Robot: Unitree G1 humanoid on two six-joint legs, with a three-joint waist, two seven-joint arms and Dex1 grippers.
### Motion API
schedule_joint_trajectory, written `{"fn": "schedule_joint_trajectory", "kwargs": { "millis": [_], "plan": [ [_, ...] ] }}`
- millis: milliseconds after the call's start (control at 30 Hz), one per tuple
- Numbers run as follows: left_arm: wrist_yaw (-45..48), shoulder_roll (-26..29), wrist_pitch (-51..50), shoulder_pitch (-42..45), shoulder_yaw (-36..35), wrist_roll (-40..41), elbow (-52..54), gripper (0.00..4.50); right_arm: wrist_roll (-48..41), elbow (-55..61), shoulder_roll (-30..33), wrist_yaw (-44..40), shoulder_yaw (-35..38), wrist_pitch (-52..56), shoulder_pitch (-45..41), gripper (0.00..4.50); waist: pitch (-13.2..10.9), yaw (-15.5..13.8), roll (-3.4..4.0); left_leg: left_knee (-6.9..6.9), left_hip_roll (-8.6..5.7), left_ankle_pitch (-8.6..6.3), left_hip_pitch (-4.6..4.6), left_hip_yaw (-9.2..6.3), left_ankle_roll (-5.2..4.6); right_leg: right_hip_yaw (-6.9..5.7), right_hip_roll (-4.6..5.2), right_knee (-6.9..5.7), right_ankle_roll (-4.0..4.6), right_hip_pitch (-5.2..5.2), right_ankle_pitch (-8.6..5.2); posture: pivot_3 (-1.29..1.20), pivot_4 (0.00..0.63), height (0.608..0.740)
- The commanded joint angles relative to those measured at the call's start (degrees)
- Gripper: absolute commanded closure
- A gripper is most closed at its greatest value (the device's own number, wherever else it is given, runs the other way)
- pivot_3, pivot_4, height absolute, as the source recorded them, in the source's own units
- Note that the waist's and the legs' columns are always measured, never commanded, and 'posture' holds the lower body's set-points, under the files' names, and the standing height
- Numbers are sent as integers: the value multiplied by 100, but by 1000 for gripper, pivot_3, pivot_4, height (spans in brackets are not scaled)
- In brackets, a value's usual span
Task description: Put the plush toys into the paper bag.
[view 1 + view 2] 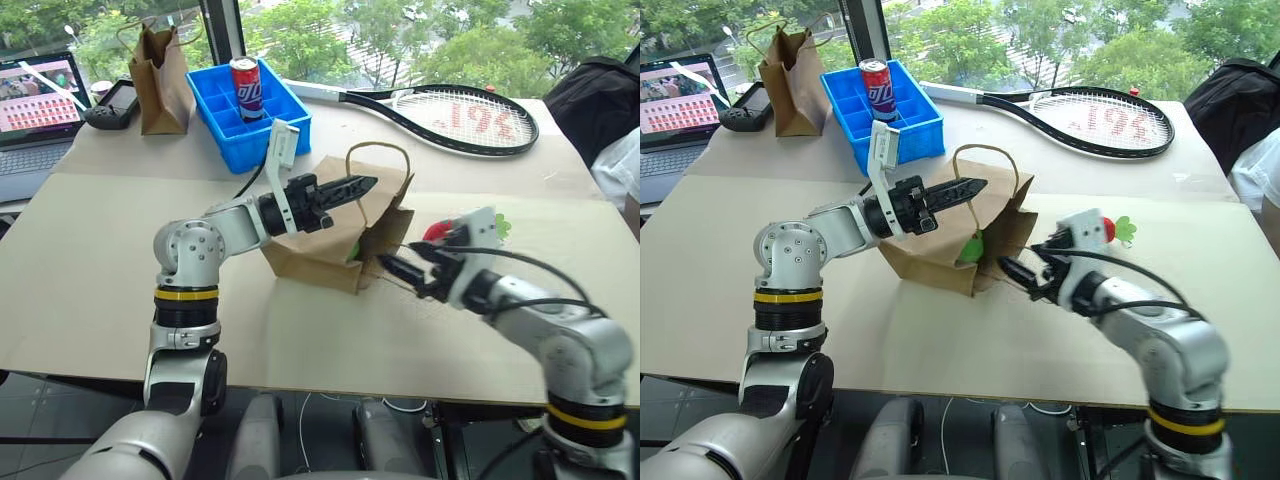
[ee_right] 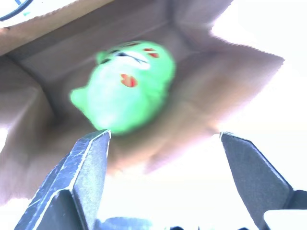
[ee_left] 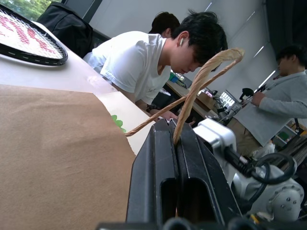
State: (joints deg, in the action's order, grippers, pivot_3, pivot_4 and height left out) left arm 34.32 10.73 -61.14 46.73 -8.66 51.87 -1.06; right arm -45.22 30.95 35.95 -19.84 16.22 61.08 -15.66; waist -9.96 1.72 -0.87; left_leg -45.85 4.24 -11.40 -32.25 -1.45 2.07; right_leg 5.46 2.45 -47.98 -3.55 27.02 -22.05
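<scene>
The paper bag (image 1: pixel 312 255) lies tipped on the cardboard-covered table, its mouth turned toward my right arm. My left gripper (image 1: pixel 366 184) is shut on one tan cord handle (image 3: pixel 201 81), holding the bag's upper edge up. The lime-green plush toy (image 2: pixel 125 88) sits inside the bag mouth (image 1: pixel 972 247). My right gripper (image 1: pixel 396 268) stands open just outside the mouth with nothing between its fingers (image 2: pixel 88 167). The red pepper plush toy (image 1: pixel 1105 228) with green leaves lies on the table behind my right wrist, partly hidden by it.
A blue compartment bin (image 1: pixel 240 120) with a drink can (image 1: pixel 244 85) stands behind the bag. A tennis racket (image 1: pixel 470 115) lies at the back right. A narrower darker paper bag (image 1: pixel 160 80) and a laptop (image 1: pixel 35 110) are back left. People stand beyond the table's right side.
</scene>
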Motion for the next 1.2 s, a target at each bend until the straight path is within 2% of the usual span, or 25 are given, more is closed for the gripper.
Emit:
{"fn": "schedule_joint_trajectory", "kwargs": {
  "millis": [33,100,167,300,500,533,600,733,900,1033,1200],
  "plan": [
    [-52,-72,54,8,26,123,289,4500,-54,-374,532,-498,662,-306,-134,402,0,9,0,0,0,0,1,0,0,1,0,0,0,0,0,0,150,658],
    [-83,-101,38,-17,30,141,332,4500,385,-1022,602,-370,666,-725,-393,402,0,41,-1,1,0,0,3,1,0,1,-1,0,0,-1,0,0,150,658],
    [-121,-133,17,-41,34,165,378,4500,1028,-1905,573,-251,334,-1317,-646,402,-1,70,-3,0,0,1,5,2,-2,4,-1,0,0,-1,0,0,150,658],
    [-169,-162,-11,-70,48,188,429,4500,2079,-3616,122,-213,-395,-2616,-1221,402,-1,84,-3,1,-5,5,8,4,-8,7,1,1,-3,-1,2,0,150,658],
    [-255,-155,-23,-74,55,230,493,4500,2751,-5530,-541,-168,-620,-3821,-1798,402,-7,75,6,7,-9,5,3,4,-8,10,2,-8,-3,5,1,0,150,658],
    [-265,-143,-21,-74,59,239,501,4500,2799,-5678,-611,-145,-606,-3943,-1791,915,-7,67,6,7,-10,5,2,3,-7,10,3,-7,-4,4,1,0,150,658],
    [-278,-124,-16,-72,66,243,505,4500,2861,-5811,-693,-131,-580,-4102,-1745,1450,-6,61,6,6,-11,5,3,0,-7,7,4,-7,-4,0,1,0,150,658],
    [-294,-103,-6,-44,72,262,478,4500,2845,-5298,-663,-189,-440,-4283,-1523,2840,-6,73,6,6,-12,6,5,0,-6,7,4,-8,-4,-1,2,0,150,658],
    [-266,-94,-13,25,89,294,421,4500,2546,-3495,-178,-678,-343,-3770,-987,4388,-13,67,16,6,-13,6,3,0,-5,9,4,-10,-5,1,1,0,150,658],
    [-246,-130,18,145,70,353,341,4500,2004,-1673,288,-980,-427,-2600,-531,4479,-14,62,17,7,-15,6,2,-3,-6,7,5,-8,-6,0,1,0,150,658],
    [-196,-150,101,343,37,317,138,4500,1939,-583,-50,-715,-1421,-1681,-752,4479,-15,104,14,7,-14,6,13,-8,-6,8,2,-8,-5,-3,1,0,150,658]
  ]
}}
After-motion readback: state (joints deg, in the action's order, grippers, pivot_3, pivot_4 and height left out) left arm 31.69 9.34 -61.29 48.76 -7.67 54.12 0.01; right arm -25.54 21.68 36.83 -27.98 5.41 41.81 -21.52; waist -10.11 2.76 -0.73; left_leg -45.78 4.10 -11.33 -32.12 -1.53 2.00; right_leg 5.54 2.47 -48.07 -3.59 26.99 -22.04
